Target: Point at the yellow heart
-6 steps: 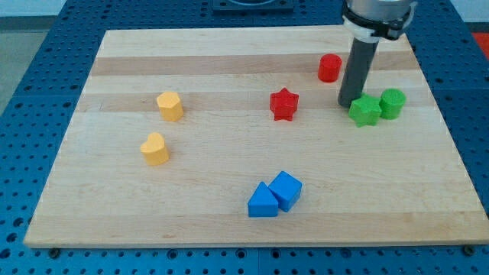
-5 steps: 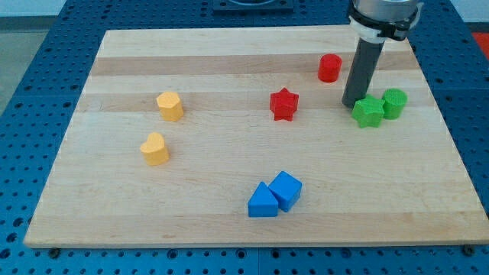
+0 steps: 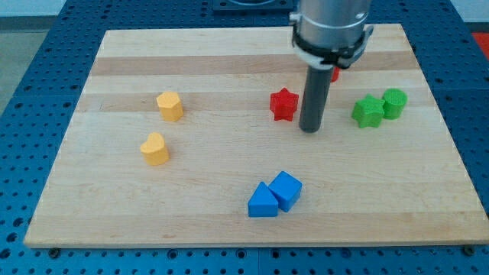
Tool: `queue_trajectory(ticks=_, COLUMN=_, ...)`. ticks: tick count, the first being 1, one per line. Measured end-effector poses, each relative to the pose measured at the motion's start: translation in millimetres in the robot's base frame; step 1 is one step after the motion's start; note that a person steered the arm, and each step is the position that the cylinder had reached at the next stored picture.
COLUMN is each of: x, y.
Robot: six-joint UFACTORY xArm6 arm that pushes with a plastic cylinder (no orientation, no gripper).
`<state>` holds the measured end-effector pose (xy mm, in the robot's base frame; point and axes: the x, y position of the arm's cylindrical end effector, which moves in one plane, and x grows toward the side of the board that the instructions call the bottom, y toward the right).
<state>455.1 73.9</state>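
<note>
The yellow heart [image 3: 154,149] lies on the wooden board [image 3: 229,176] at the view's left, below a yellow hexagon block [image 3: 170,106]. My tip [image 3: 309,130] rests on the board right of centre, just to the lower right of the red star [image 3: 283,104]. It is far to the right of the yellow heart and touches no block.
A red cylinder [image 3: 334,74] is mostly hidden behind the rod. A green star [image 3: 367,111] and a green cylinder [image 3: 393,102] sit together at the right. A blue triangle [image 3: 263,202] and a blue cube [image 3: 286,189] touch near the bottom centre.
My tip has moved left and a little down, from beside the green star to just right of the red star. The green star and green cylinder have shifted slightly right; the other blocks have not moved.
</note>
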Motion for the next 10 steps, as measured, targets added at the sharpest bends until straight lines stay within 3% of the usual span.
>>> queue_trajectory(ticks=5, x=54.8, y=-215.3)
queue_trajectory(ticks=7, x=55.0, y=-292.6)
queue_trajectory(ticks=10, x=35.0, y=-235.5)
